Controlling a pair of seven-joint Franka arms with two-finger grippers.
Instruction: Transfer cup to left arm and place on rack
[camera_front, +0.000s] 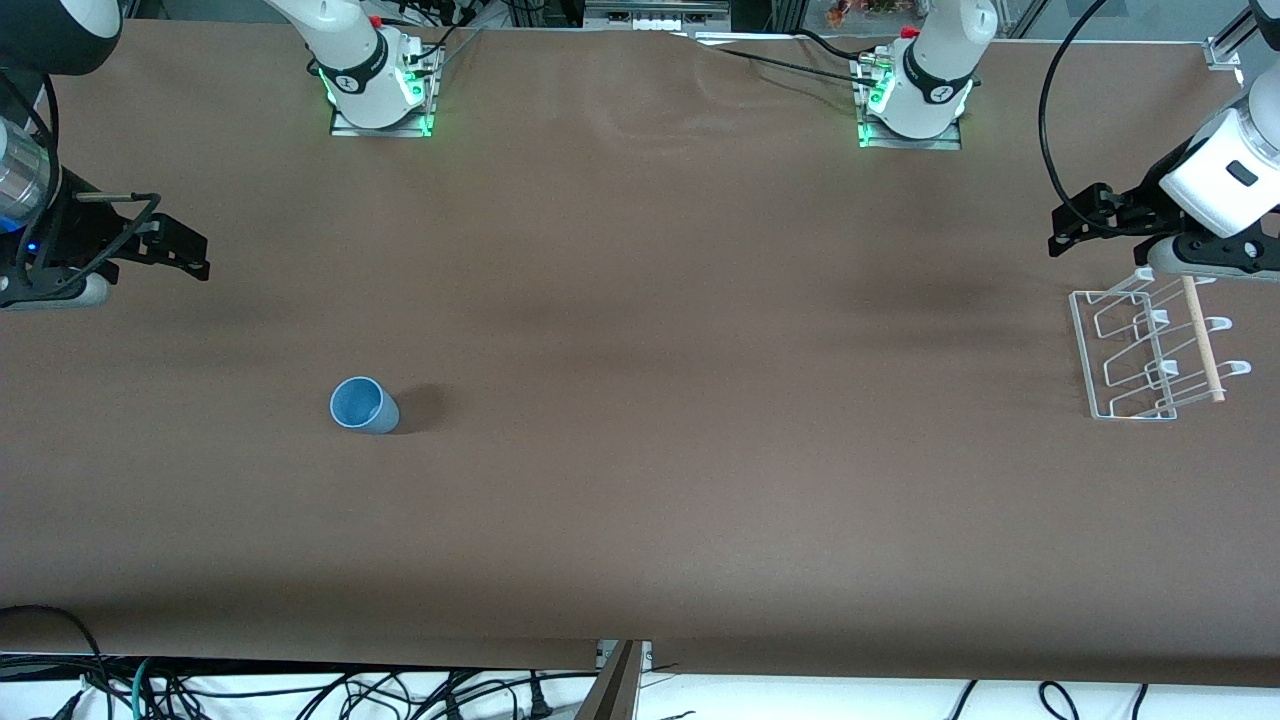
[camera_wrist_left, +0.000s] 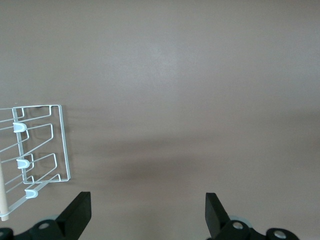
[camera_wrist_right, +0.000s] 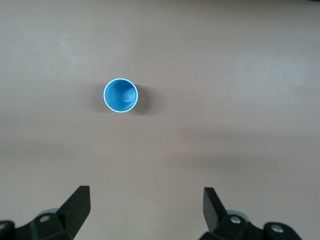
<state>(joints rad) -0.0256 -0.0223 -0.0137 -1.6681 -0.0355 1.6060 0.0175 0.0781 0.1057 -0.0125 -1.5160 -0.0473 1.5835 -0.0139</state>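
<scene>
The light-blue cup (camera_front: 362, 405) stands upright on the brown table toward the right arm's end, mouth up; it also shows in the right wrist view (camera_wrist_right: 120, 95). My right gripper (camera_front: 190, 250) is open and empty, up over the bare table at the right arm's end, apart from the cup; the right wrist view shows its jaws wide (camera_wrist_right: 146, 197). The white wire rack (camera_front: 1150, 350) with its wooden dowel (camera_front: 1203, 340) sits at the left arm's end, and shows in the left wrist view (camera_wrist_left: 42, 150). My left gripper (camera_front: 1065, 230) is open and empty over the table beside the rack (camera_wrist_left: 147, 200).
Both arm bases (camera_front: 380, 90) (camera_front: 915, 100) with green lights stand along the table's edge farthest from the front camera. Black cables (camera_front: 300, 690) hang below the table's near edge. A cable (camera_front: 1050, 120) loops to the left arm's hand.
</scene>
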